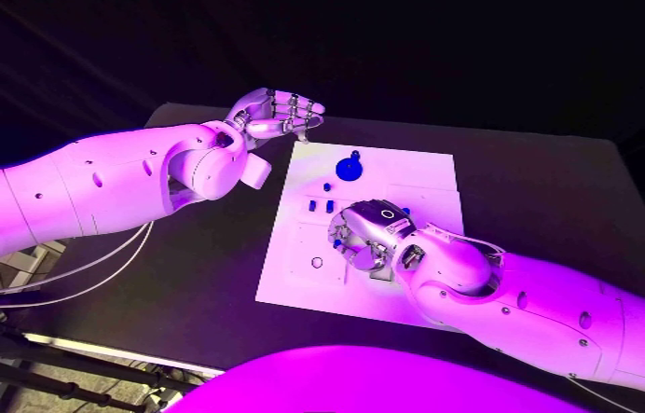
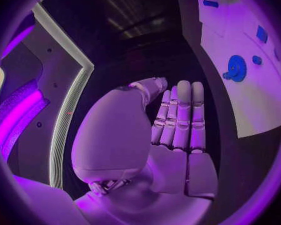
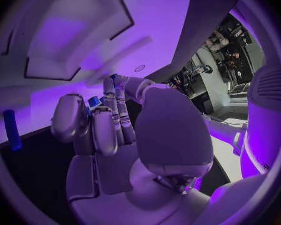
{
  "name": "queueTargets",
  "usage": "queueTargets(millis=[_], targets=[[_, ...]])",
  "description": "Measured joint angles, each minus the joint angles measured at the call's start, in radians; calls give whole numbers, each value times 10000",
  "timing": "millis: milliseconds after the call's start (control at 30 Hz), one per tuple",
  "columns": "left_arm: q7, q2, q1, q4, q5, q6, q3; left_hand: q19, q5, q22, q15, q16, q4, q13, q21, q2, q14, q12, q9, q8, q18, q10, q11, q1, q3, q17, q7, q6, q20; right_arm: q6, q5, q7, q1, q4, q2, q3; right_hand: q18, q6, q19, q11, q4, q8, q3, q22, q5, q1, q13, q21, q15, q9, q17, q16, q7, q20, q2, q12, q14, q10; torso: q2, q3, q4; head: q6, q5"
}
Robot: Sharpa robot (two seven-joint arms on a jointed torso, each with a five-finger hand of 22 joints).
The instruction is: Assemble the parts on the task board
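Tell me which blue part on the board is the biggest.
The round blue disc near the far edge of the task board. It is wide and circular, while the other blue parts nearer the right robot hand are small slim pieces.

Here's the black table (image 1: 538,189), dark and flat, and square in the middle of it lies the white task board (image 1: 404,175), resting flat on the surface, its long side running away from the robot toward the table's far edge.
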Motion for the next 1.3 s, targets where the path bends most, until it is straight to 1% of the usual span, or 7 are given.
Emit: queueTargets(millis=[167, 267, 533, 833, 1133, 1233, 1300], targets=[[-8, -1, 0, 0, 0, 1, 0, 0, 0, 0, 26, 0, 0, 0, 0, 0, -26, 0, 0, 0, 0, 0, 0, 0, 0, -7, 0, 0, 0, -47, 51, 32, -16, -7, -12, -16, 0, -185, -53, 121, 3, -155, -54, 0, 38, -241, -73, -202, 78, -4, -88, -75, 83, 54, -13, -92, -2, -407, -6, 6, -6, 0, -5], [-13, -2, 1, -3, 0, 2, 0, -35, 0, 0, 26, 0, 0, 0, 0, 0, -26, 0, 0, 0, 0, 0, 0, 0, 0, -7, 0, 0, 35, -119, 90, 44, -23, -8, -23, -26, 1, -578, -310, 259, 19, -391, -235, -1, 25, -384, -171, -778, 238, -113, -331, -235, 214, 194, -270, -138, -17, -1109, -7, 6, -7, 0, -12], [-32, -1, 1, -15, 0, 9, 0, -35, 0, -11, 26, 0, 0, -10, 0, 0, -26, 0, 0, 0, -1, 1, 0, 0, 0, -7, -1, 0, 35, -541, 177, 11, -37, 56, -165, -35, 162, -1105, -894, 428, -29, -835, -978, -1, 13, -226, -110, -2229, 413, -348, -1442, -925, 180, 355, -524, 130, -271, -2383, -6, 12, -7, 24, -53], [-37, -10, -1, -21, 0, 18, 0, -35, 0, -11, 26, 0, 0, -10, 0, 0, -26, 0, 1, 0, 0, 1, 0, 0, 1, -18, 0, 0, 35, -1033, 379, 4, 3, 845, -1004, 75, 163, -1119, -889, 473, 42, -967, -1696, -2, 13, 91, -34, -2294, 412, -457, -1502, -905, 102, 359, -366, 694, -271, -2873, -7, 6, -7, 118, -178], [-37, -79, -2, 11, 0, 28, -2, -35, 0, -18, 26, -36, 1, -9, -45, 0, -26, 0, 1, 0, 0, -21, 22, 0, 1, -17, 0, 0, 35, -846, 1240, -197, 785, 1437, -2352, 345, 162, -998, -403, 368, 230, -1089, -2045, 6, 13, 196, 19, -1413, 369, -573, -891, -421, 154, 300, -374, 1343, -46, -2831, -13, -7, -26, 300, -325], [-33, -89, -2, 15, 0, 35, -2, -35, 0, -20, 26, -40, 0, -9, -46, 0, -26, 0, 1, 0, 0, -37, 38, 0, 1, -17, 0, 0, 35, -575, 1617, -272, 1088, 1297, -2676, 389, 161, -1037, -403, 366, 421, -1205, -3022, 5, 13, 273, -40, -1512, 370, -649, -937, -421, 117, 300, -387, 1612, -47, -3150, -19, -6, -37, 335, -367], [-29, -90, -2, 15, 0, 41, -2, -35, 0, -20, 26, -40, 0, -9, -46, 0, -26, 0, 1, 0, 1, -37, 37, 0, 1, -17, 0, 1, 35, -380, 1827, -280, 1217, 1145, -2789, 406, 161, -1095, -403, 416, 587, -1315, -4046, 5, 19, 857, -72, -1727, 378, -719, -1035, -421, 70, 300, -206, 1882, -39, -3540, -27, -5, -48, 360, -393]])
